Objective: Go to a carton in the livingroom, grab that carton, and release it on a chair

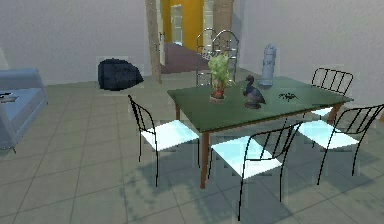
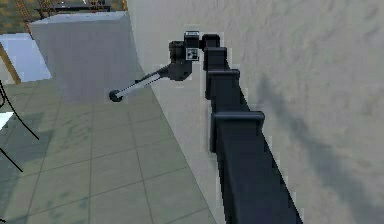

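Facing a green tabletop (image 1: 300,108) ringed by wire chairs (image 1: 165,133). The pincer (image 2: 120,95) hangs before a grey block (image 2: 80,55); cannot tell if it holds anything. Where the carton is stays uncertain: perhaps the grey block before the pincer. Likely light, thin-walled; take gently across flat sides.

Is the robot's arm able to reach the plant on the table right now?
Probably not. The plant stands on the table ahead of the robot, while the arm and its tool stretch out sideways along a wall, away from it.
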{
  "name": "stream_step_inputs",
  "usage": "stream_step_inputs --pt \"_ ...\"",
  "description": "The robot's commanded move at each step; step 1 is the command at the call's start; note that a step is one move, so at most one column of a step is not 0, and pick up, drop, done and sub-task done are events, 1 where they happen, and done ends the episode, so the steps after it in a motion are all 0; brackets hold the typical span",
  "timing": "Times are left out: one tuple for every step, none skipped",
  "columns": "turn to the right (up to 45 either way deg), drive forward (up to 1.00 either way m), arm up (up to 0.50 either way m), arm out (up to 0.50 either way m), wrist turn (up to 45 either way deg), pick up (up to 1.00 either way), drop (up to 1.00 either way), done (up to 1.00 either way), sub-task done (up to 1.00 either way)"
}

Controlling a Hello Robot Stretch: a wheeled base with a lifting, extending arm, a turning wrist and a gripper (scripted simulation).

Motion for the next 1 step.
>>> stream_step_inputs --pt "0.0 0.00 0.00 0.00 -45.0 0.00 0.00 0.00 0.00"
